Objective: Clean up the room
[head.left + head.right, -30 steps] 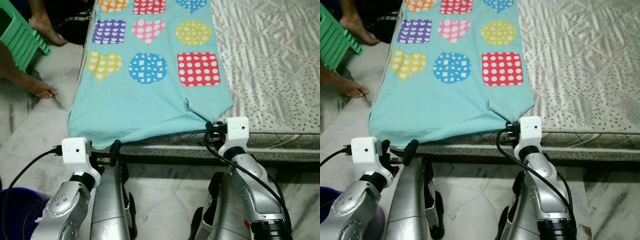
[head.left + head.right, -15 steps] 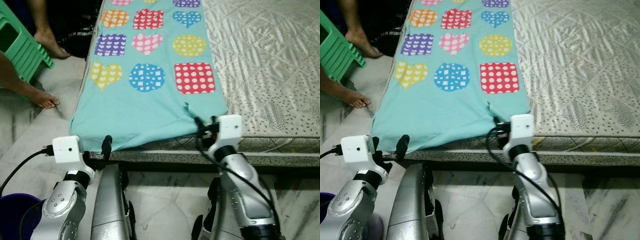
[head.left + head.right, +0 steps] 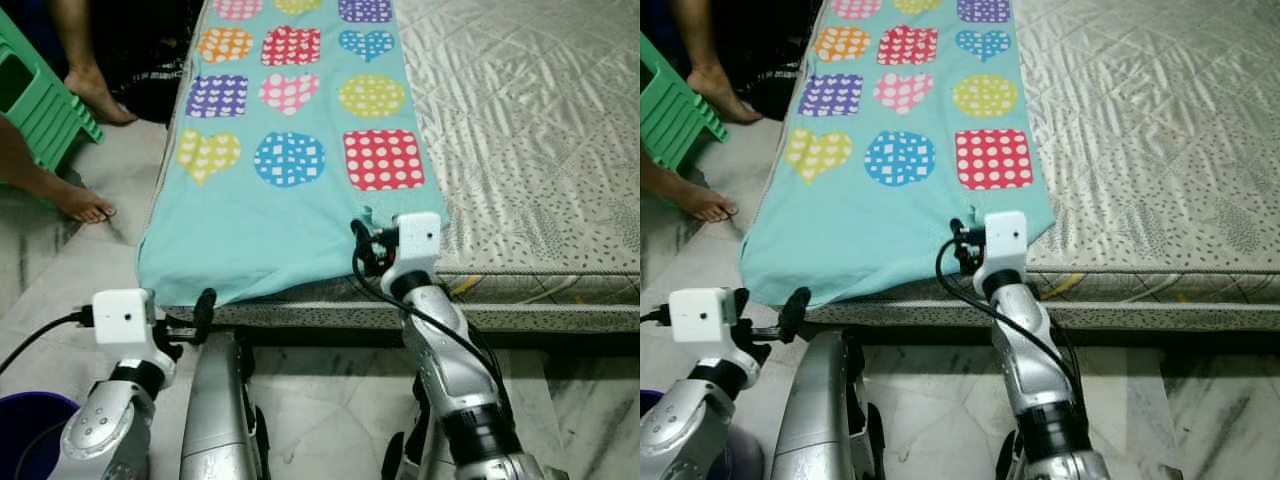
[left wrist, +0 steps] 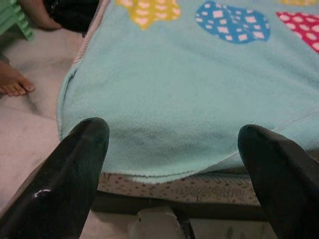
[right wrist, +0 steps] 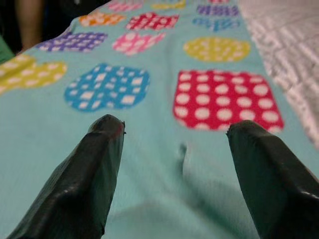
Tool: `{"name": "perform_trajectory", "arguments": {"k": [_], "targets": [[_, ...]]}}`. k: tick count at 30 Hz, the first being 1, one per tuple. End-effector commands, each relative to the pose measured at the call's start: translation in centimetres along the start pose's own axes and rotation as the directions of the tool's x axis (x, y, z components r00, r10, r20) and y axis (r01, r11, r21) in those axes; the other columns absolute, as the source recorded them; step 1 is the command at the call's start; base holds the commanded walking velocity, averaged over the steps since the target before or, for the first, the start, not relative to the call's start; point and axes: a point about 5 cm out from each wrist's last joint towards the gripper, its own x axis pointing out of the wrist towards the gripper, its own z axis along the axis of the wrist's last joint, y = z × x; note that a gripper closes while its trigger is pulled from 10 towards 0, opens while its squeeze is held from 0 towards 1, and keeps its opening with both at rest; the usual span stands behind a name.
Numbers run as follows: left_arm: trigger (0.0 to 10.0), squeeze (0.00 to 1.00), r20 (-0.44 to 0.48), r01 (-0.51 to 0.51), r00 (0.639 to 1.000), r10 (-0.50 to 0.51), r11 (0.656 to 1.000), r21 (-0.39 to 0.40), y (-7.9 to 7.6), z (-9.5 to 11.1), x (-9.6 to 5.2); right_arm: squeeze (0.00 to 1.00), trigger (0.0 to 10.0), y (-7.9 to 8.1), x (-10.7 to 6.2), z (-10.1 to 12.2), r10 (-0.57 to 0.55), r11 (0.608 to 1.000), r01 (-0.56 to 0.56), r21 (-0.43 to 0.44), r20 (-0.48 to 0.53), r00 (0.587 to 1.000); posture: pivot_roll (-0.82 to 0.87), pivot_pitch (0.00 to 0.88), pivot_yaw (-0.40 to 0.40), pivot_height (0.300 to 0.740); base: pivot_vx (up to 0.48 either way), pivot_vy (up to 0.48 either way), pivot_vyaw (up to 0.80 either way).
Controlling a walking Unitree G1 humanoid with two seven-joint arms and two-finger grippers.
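Grey quilted mattress [image 3: 540,120] w/ a turquoise fleece blanket printed w/ dotted hearts, circles & squares [image 3: 290,190] spread along its side nearest the person's bare feet [image 3: 75,200]; its near hem hangs over the mattress edge, one small pucker by the red square. Since a sec ago the right tool [image 5: 172,169] has moved in over the blanket's near corner, fingers spread, nothing gripped. Left tool [image 4: 169,164] sits below the hem, also spread wide. Prob. lining up a two-corner grab to fold.
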Motion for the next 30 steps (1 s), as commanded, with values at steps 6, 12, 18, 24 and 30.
{"name": "perform_trajectory", "arguments": {"k": [6, 12, 18, 24, 30], "targets": [[10.0, 0.0, 0.025, 0.009, 1.0, -0.009, 1.0, -0.004, -0.8, 0.5, -0.1, 0.0, 10.0, 1.9, 1.5, -1.0, -0.018, 0.996, 0.011, -0.084, -0.074, 0.997, 0.15, 0.233, -0.001, 0.516, 0.0, 0.0, 0.0], [10.0, 0.0, 0.026, 0.018, 1.0, -0.018, 1.0, -0.007, -1.1, 0.5, 0.1, 0.0, 10.0, 2.9, 2.1, -2.0, 0.003, 0.99, -0.019, -0.142, -0.112, 0.994, 0.15, 0.239, -0.003, 0.516, 0.0, 0.0, 0.0], [10.0, 0.0, 0.026, 0.02, 0.999, -0.02, 1.0, -0.011, -1.3, 0.6, 0.1, 0.0, 10.0, 2.1, 2.8, -2.3, -0.042, 0.973, 0.013, -0.229, -0.124, 0.991, 0.15, 0.254, -0.007, 0.516, 0.0, 0.0, 0.0], [10.0, 0.0, 0.02, 0.017, 1.0, -0.017, 1.0, -0.015, -1.4, 0.5, -0.3, 0.0, 10.0, 1.4, 3.8, -1.1, -0.087, 0.951, 0.061, -0.304, -0.075, 0.993, 0.16, 0.273, -0.013, 0.516, 0.0, 0.0, 0.0], [10.0, 0.0, 0.014, 0.006, 1.0, -0.006, 1.0, -0.016, -1.4, 0.4, -0.6, 0.0, 0.0, 0.6, 4.4, -0.9, -0.109, 0.933, 0.075, -0.352, -0.077, 0.991, 0.17, 0.287, -0.026, 0.516, 0.0, 0.0, 0.0]]}}
